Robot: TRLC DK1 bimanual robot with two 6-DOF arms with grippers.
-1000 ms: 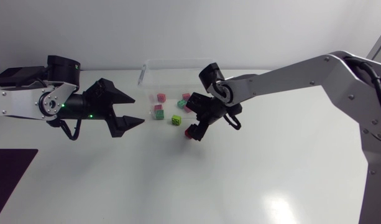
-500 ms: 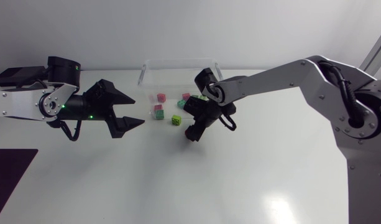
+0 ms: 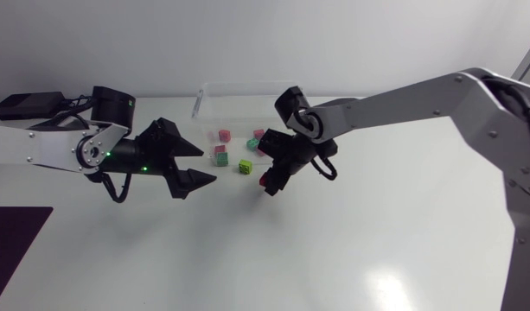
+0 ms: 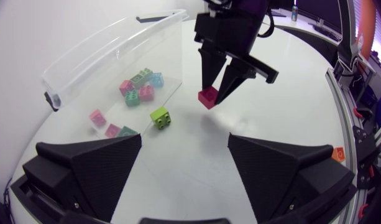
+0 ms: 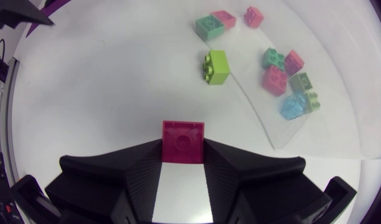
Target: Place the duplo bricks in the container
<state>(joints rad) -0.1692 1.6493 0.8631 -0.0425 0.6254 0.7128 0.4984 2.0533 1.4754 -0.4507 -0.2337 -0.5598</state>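
Brick (image 5: 183, 138), red, clamped in right hand (image 5: 183, 150), clearest from wrist views; left hand (image 4: 184, 140) apart.

White glossy table (image 3: 377, 246), dark mat (image 3: 14, 240) at corner

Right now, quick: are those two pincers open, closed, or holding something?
Left pincer: open, holding nothing.
Right pincer: closed on a red brick.

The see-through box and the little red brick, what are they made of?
The clear rectangular container looks like thin, glossy plastic: the coloured bricks inside show straight through its walls. The small red duplo brick looks like hard, smooth plastic, with a moulded round stud and even colour.
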